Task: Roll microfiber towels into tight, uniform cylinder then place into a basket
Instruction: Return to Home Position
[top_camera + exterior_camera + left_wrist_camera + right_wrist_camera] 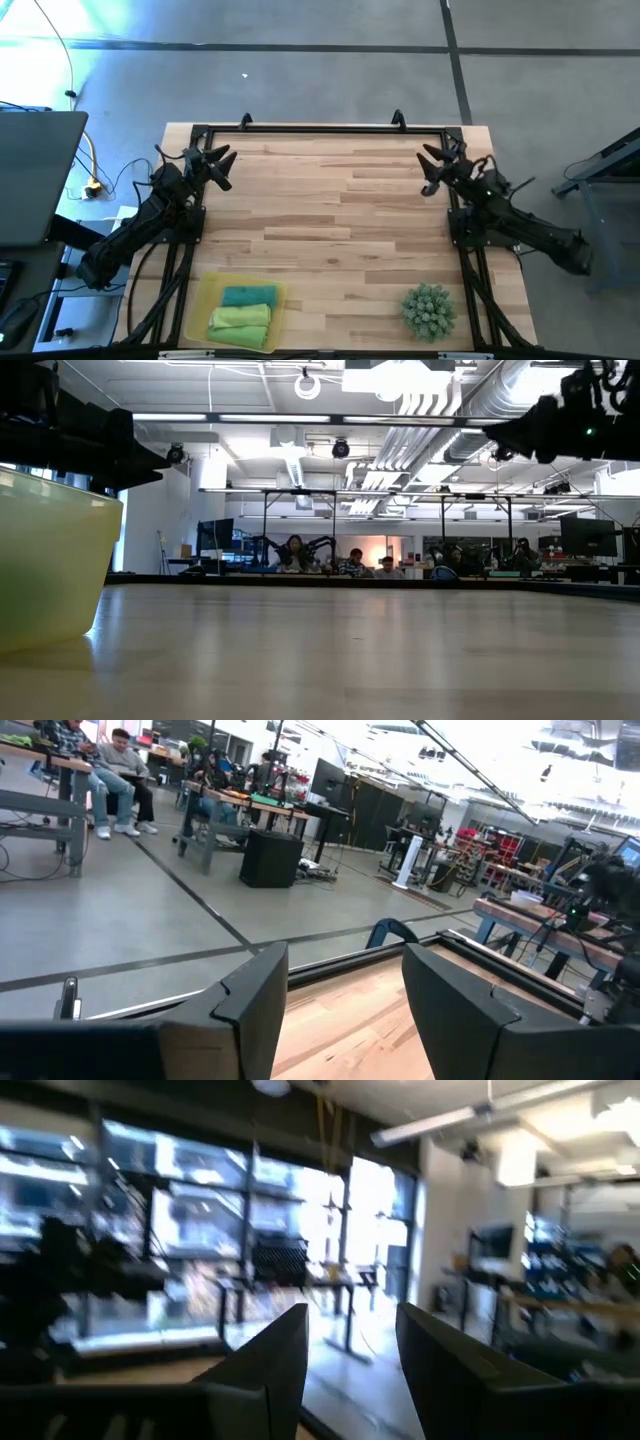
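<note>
The basket point(205, 300), a shallow translucent yellow tray, stands at the table's near left; its wall point(50, 560) fills the low view's left. Inside it lie a rolled blue towel point(248, 295) and rolled green towels point(240, 320), side by side on its floor. My left gripper point(228, 168) hangs open over the table's far left corner, pointing level, with nothing between its fingers point(345, 990). My right gripper point(425, 172) hangs open over the far right, tipped a little upward, also with nothing between its fingers point(350, 1350). Both are far from the basket.
A green knobbly round thing point(430, 308) sits at the table's near right. A black frame rail point(320, 128) runs along the far edge. Bare wood point(330, 220) lies between the arms. People sit at desks point(350, 565) in the room beyond.
</note>
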Controlling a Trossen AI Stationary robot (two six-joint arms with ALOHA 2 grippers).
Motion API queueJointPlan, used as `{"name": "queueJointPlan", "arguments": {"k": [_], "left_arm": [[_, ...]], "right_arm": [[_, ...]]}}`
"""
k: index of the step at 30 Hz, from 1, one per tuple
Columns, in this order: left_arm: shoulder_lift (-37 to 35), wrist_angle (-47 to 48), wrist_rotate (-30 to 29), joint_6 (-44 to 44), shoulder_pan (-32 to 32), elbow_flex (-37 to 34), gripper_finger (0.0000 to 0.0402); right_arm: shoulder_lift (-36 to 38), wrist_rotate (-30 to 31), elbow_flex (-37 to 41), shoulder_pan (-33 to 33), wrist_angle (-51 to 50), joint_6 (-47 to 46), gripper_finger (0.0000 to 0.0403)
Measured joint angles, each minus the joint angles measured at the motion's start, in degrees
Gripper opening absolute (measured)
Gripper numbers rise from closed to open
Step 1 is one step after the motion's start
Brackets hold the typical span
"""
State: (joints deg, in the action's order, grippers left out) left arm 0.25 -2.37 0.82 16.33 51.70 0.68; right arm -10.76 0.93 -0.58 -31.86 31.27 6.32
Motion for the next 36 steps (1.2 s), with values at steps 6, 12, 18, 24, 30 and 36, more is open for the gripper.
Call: {"name": "queueJointPlan", "arguments": {"k": [6,12,18,24,30,36], "left_arm": [[0.00,0.00,0.00,-0.01,0.00,0.01,0.0188],[0.00,0.00,0.00,0.01,0.00,-0.01,0.0188],[0.00,0.00,0.00,0.01,0.00,0.00,0.0188],[0.09,0.00,0.00,0.00,0.00,0.00,0.0188],[0.09,0.04,0.00,-0.01,0.00,0.00,0.0188],[0.09,0.00,0.00,0.01,0.00,-0.01,0.0188]], "right_arm": [[1.03,-0.05,0.00,-6.18,-10.17,-1.64,0.0145],[5.31,-0.09,0.02,-10.68,-19.18,-1.47,0.0145],[10.72,-0.09,0.04,-13.15,-27.33,-1.41,0.0145],[10.60,-0.09,0.04,-14.10,-30.27,-1.39,0.0145],[10.58,-0.09,0.04,-14.97,-30.23,-1.39,0.0145],[10.58,-0.10,0.04,-15.06,-30.23,-1.39,0.0145]]}}
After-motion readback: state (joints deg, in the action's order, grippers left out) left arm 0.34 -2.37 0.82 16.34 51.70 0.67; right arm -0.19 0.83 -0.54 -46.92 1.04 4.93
